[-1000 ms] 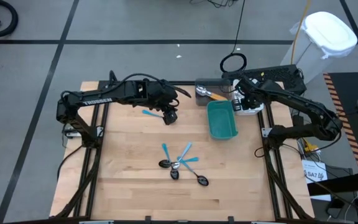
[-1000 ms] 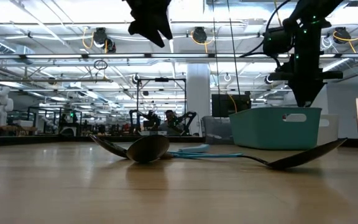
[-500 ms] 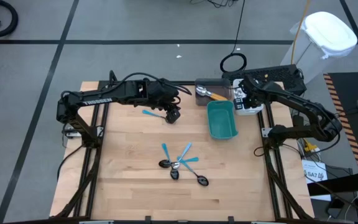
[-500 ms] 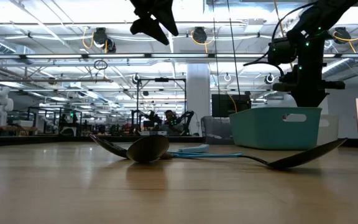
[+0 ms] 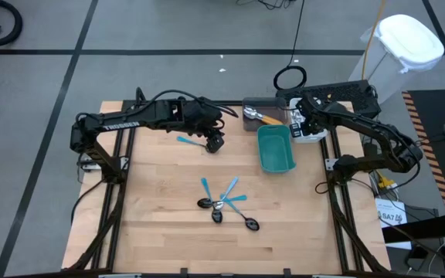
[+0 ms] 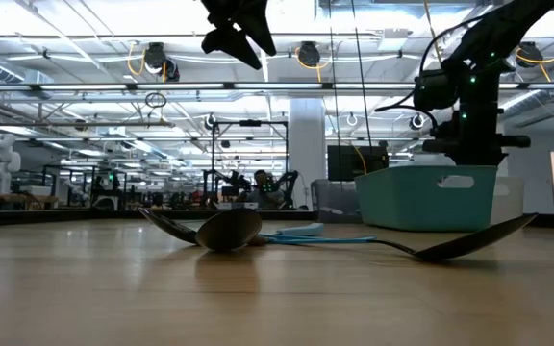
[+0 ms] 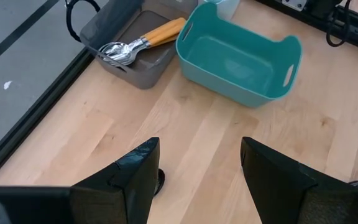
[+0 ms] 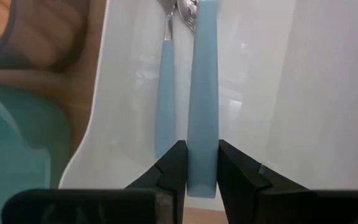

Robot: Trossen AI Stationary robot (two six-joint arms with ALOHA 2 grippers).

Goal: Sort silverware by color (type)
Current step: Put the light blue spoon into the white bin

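Note:
A pile of light-blue-handled utensils and dark spoons (image 5: 226, 205) lies at the table's middle and also shows in the low view (image 6: 258, 231). One more blue-handled utensil (image 5: 185, 140) lies under my left arm. My left gripper (image 5: 215, 144) is open and empty, high above the table (image 6: 239, 29), left of the teal bin (image 5: 275, 148). My right gripper (image 5: 303, 123) is over the white bin (image 8: 260, 93), shut on a light-blue utensil (image 8: 202, 93). Another blue-handled utensil (image 8: 165, 93) lies in that bin. Orange-handled utensils (image 7: 138, 42) lie in the gray bin (image 7: 114, 25). My right gripper pinches the light-blue utensil's handle at its free end (image 8: 202, 177) between its two fingers. The handle sticks out across the fingers, nearly level, toward the silver head (image 8: 188, 9). The utensil is over the white bin's floor; whether it touches it I cannot tell.
The empty teal bin (image 7: 238, 59) stands between the two grippers, the gray bin (image 5: 263, 116) at its far side, the white bin at its right. Bare wood lies left and near of the pile. A black strip and cables (image 5: 338, 91) lie at the far right edge.
My left gripper has shifted a little toward the table's right edge and turned slightly, staying open and high. My right gripper has gone down toward the white bin, still shut on the light-blue utensil.

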